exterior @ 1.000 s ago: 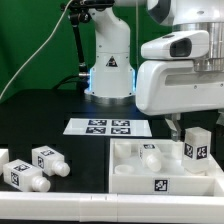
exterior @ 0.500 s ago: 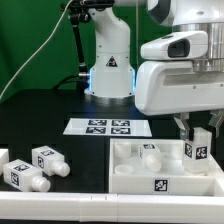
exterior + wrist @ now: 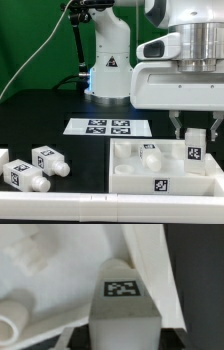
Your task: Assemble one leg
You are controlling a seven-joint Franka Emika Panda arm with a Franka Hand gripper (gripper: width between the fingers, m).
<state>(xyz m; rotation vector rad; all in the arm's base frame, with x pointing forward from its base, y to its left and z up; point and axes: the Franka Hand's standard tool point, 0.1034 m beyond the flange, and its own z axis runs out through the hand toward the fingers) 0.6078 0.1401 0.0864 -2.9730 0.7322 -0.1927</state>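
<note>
Near the exterior camera I note a wide white square plastic tray (image 3: 132,180) with a raised rim, lying flat on the black table (image 3: 70,208). A black-and-white square tag (image 3: 160,185) is fixed to its front wall. To the exterior view's left, well apart from the tray, small white rectangular spare blocks (image 3: 48,160) with tags and short round pegs lie loose on the table. One of them is cut off by the frame edge.

Inside the tray, toward the exterior view's right, the small white plastic rectangular leg (image 3: 195,152) stands upright with its tag facing the camera. The two-finger gripper (image 3: 195,134) comes down from above with a finger pressed to each side of the leg's upper part, so I record it as clamped on the leg. In the wrist view the leg (image 3: 122,303) runs out from between the fingers and lies close along the tray's rim (image 3: 150,263). I cannot tell whether its lower end touches the tray floor. A short round white stub (image 3: 150,153) also sits inside the tray, and I cannot identify it.

Behind the tray the thin flat white marker board (image 3: 105,126) lies on the table. Farther back stand the white arm base (image 3: 108,65) and a green backdrop (image 3: 35,40).
</note>
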